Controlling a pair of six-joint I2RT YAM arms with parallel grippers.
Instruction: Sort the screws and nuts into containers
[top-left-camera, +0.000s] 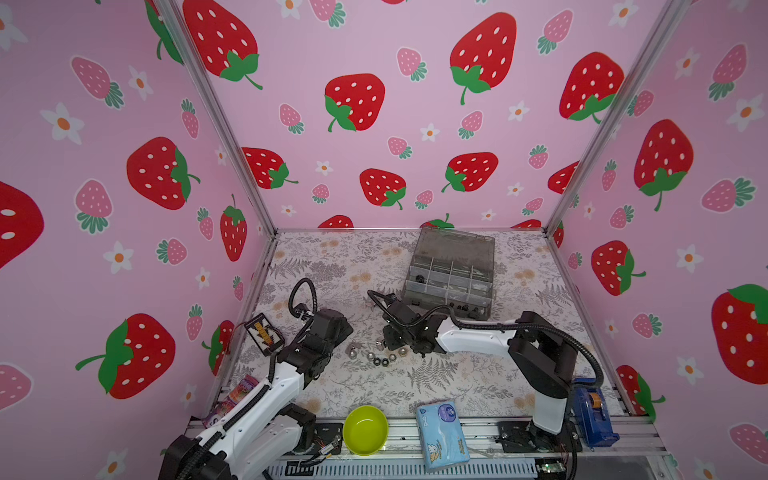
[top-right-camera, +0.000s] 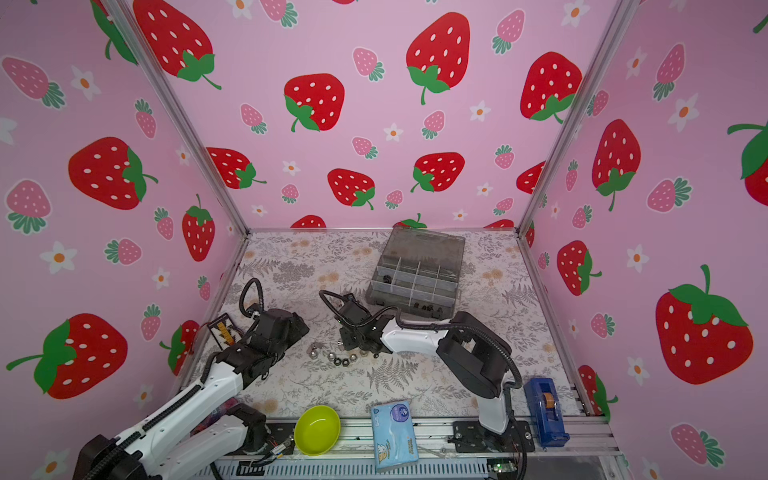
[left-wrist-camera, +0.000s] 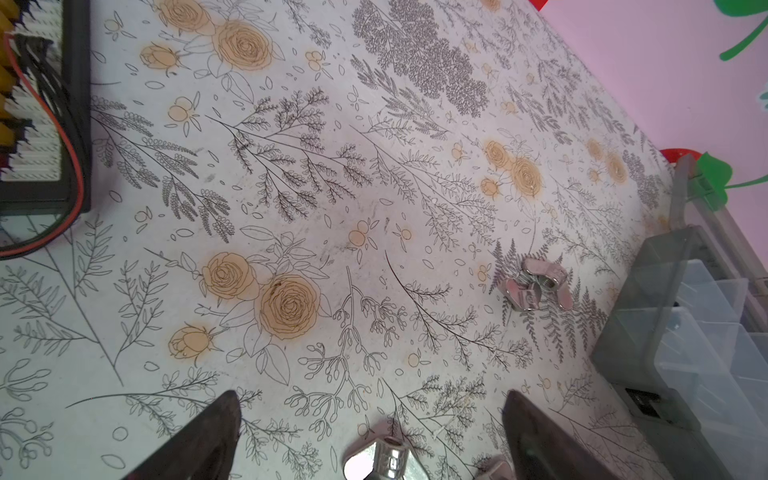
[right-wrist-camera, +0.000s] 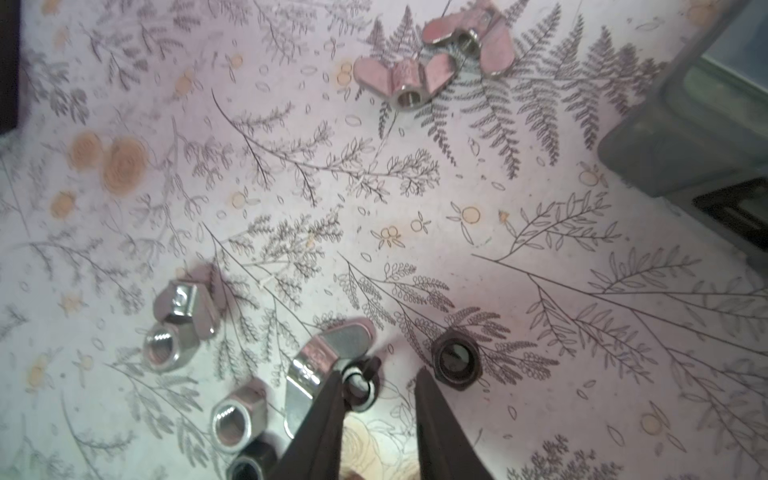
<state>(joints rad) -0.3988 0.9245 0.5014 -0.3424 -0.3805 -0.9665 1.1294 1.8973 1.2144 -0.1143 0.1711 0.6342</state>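
Right gripper (right-wrist-camera: 379, 369) jaws parted over tabletop middle, small black nut (right-wrist-camera: 360, 388) against one finger; centre nut before closing. Left gripper (left-wrist-camera: 370, 392) jaws wide open, gripping nothing. Organizer box (top-left-camera: 440, 300) near back edge

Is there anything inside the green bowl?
No, the green bowl at the front edge shows only its bare inside.
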